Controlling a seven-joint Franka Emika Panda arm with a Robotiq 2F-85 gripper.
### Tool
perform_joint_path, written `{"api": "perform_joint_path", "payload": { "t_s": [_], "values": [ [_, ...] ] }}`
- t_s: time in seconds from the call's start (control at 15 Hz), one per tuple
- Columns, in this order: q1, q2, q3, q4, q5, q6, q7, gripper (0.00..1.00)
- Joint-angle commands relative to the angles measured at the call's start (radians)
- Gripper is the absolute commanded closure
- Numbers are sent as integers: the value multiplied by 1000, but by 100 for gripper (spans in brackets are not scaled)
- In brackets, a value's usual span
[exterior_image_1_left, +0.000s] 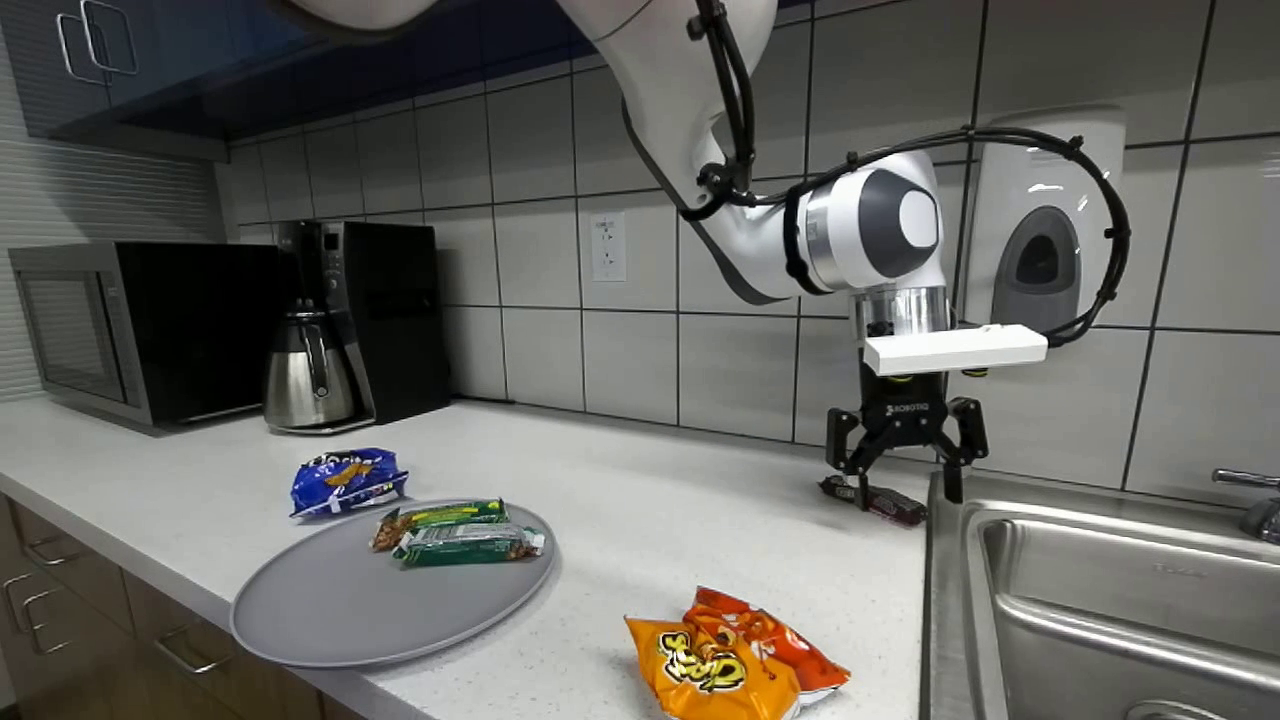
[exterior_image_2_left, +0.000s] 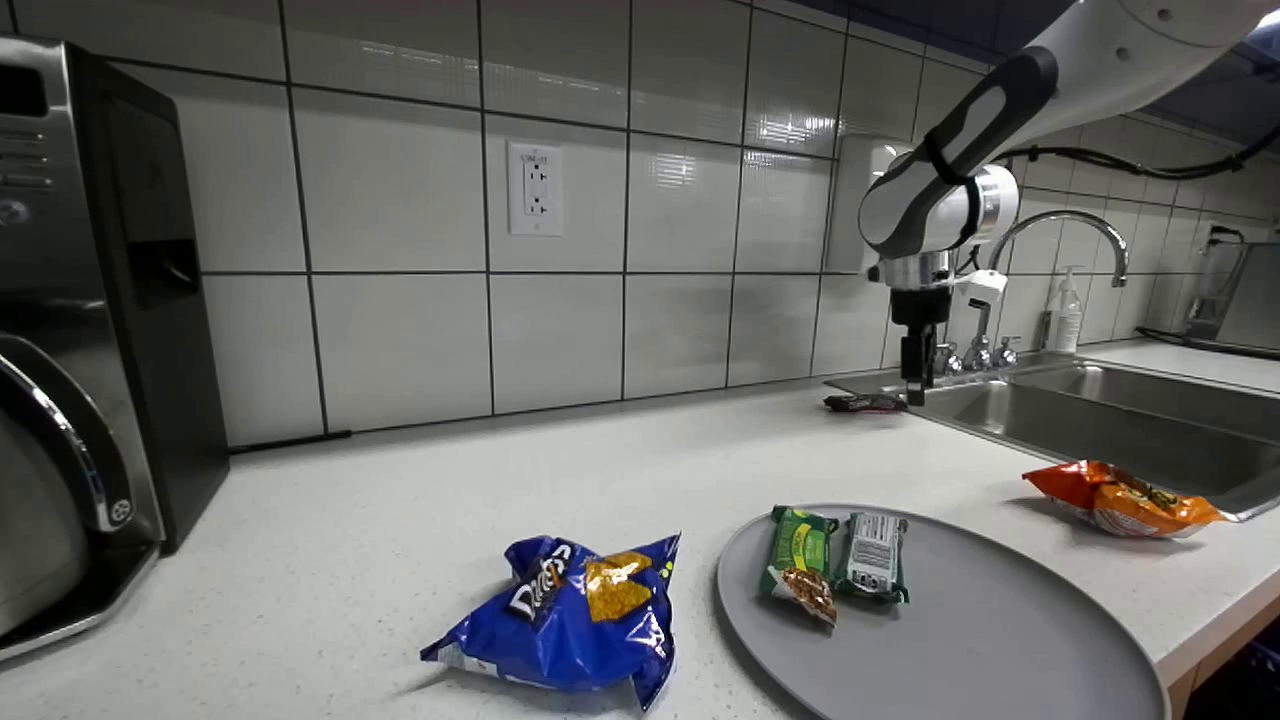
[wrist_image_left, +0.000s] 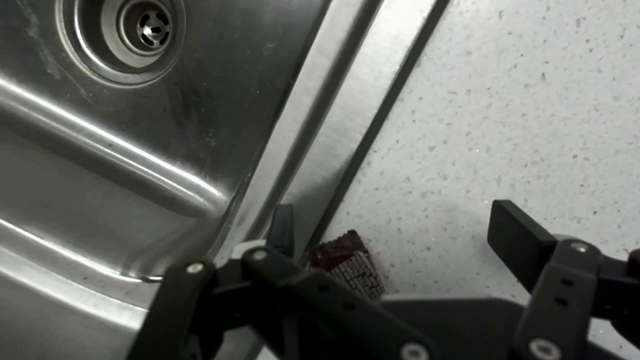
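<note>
One hand, pointing downward at the end of a white robot arm, with its fingers spread wide apart and nothing gripped between them. Below it, a dark-wrapped bar lies flat on the bench, just beside the rim of the steel sink and near the tiled wall. In the wrist view, the bar's maroon end shows between the fingers, closer to the one seen over the sink rim; the remainder is hidden by the hand. Whether a fingertip touches the wrapper cannot be told.

Well apart from the hand, a round grey plate rests on the bench, bearing two green-wrapped bars side by side near its edge. A blue Doritos bag lies beside the plate. An orange-and-red bag lies on the bench near the sink. Along the wall in an exterior view stand a black coffee maker with a steel carafe and a microwave; a white soap dispenser is mounted on the wall behind the arm. A power outlet is set into the wall in both exterior views. The drain of the sink appears in the wrist view.
</note>
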Motion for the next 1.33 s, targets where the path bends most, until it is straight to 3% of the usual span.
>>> {"api": "perform_joint_path", "payload": {
  "t_s": [0.0,1.27],
  "values": [
    [-20,59,27,118,-25,-56,-60,0],
    [-14,199,70,333,-4,-129,-197,0]
  ]
}}
